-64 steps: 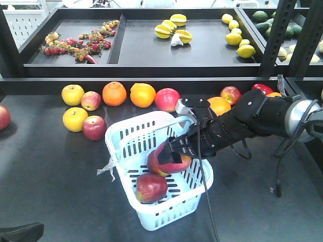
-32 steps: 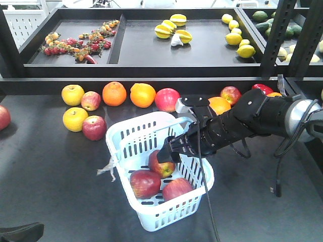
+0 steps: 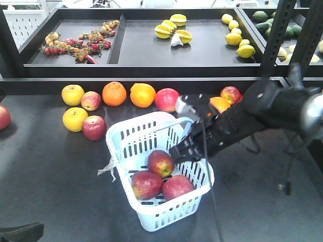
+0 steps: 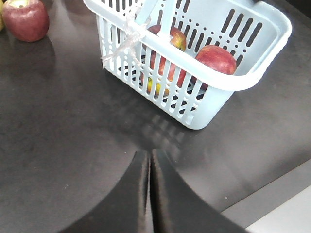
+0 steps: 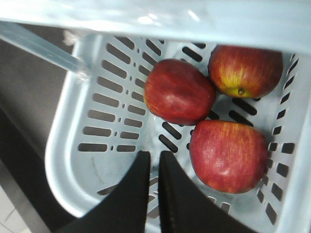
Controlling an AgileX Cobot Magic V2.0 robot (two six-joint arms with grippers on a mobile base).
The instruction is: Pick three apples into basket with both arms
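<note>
Three apples [image 3: 161, 177] lie clustered in basket [image 3: 121, 135], toward its near-right end. Right gripper [image 5: 151, 160] is down inside basket beside apples, fingers nearly together, empty. Left gripper [image 4: 149, 160] clenched, empty, near-left of basket over bare table [image 3: 50, 181].

Front overview, wrist close-ups; shared basket [image 3: 151, 146]

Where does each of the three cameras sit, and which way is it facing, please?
Front-facing: above the table, looking forward and down at the basket, loose fruit and shelf trays; the right arm shows.
Left wrist: low beside the basket, looking across the table; its shut tool shows.
Right wrist: above the basket, looking down inside; its nearly closed, empty tool shows.
Shared: all see the apples in the basket.
</note>
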